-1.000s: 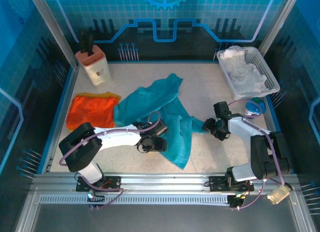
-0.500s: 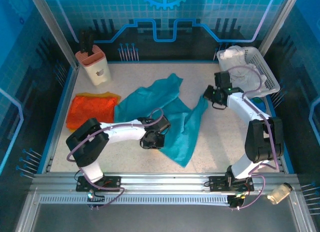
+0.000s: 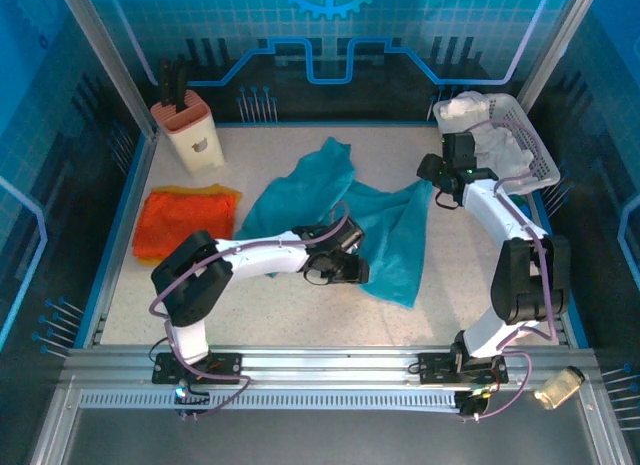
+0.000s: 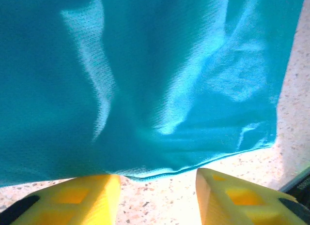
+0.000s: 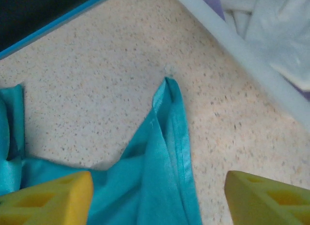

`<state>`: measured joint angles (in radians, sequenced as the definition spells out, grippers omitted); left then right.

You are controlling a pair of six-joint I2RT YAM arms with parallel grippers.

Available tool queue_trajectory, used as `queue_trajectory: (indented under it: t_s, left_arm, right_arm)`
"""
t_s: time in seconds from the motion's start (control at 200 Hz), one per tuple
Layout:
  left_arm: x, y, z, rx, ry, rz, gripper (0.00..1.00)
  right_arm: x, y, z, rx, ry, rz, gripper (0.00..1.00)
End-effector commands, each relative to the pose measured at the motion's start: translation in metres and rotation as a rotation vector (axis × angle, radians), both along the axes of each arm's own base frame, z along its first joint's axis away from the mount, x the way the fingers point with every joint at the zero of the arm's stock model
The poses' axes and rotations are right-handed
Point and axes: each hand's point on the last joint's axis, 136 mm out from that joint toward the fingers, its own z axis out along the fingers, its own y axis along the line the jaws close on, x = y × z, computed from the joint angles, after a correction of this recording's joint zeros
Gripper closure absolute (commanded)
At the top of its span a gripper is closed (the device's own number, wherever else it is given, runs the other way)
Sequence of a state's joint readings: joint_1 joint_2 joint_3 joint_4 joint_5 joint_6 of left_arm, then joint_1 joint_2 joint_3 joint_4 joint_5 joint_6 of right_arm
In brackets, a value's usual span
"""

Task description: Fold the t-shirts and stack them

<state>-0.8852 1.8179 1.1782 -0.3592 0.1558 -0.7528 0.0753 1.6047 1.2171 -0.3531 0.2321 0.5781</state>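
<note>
My left gripper (image 4: 157,193) sits low over the speckled pale tabletop (image 3: 300,315), at the near hem of the plain teal soft-cloth t-shirt (image 3: 385,230). Its two yellow fingers (image 4: 72,198) stand moderately apart with only bare table between them. The hem runs just beyond their tips, and I hold nothing there.

My right gripper (image 5: 157,186) hangs over the shirt's far right corner with its jaws spread wide (wider than the left pair). The pointed corner of teal cloth lies flat on the table under the gap, not pinched. That corner points toward the wall of the white plastic lattice basket (image 3: 536,137), which holds crumpled white cloths (image 3: 495,150).

The teal shirt lies opened out and wrinkled across the middle of the table, with one part reaching toward the back. The bright orange t-shirt with a yellow edge (image 3: 185,220) lies flat near the left edge, just beside the teal one's left end. A cream knife block (image 3: 190,135) with dark handles stands in the back left corner.
</note>
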Motion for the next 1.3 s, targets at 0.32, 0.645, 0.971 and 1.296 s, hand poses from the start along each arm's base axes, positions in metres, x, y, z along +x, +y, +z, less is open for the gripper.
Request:
queue_trajectory:
  t_s: [0.32,0.645,0.971,1.296]
  left_arm:
    - [0.077,0.139,0.033,0.124,-0.065,0.131,0.47]
    - [0.138,0.198,-0.010,0.252,-0.063,0.254,0.48]
    - [0.119,0.205,-0.052,0.235,0.127,0.322,0.57]
    - [0.039,0.188,-0.061,0.091,0.194,0.459,0.59]
  right_arm:
    - [-0.102,0.085,-0.011,0.176,0.154,0.316,0.00]
    - [-0.176,0.150,-0.095,0.359,0.341,0.384,0.04]
    - [-0.186,0.116,-0.144,0.294,0.516,0.272,0.04]
    - [-0.175,0.043,-0.133,0.320,0.474,0.072,0.06]
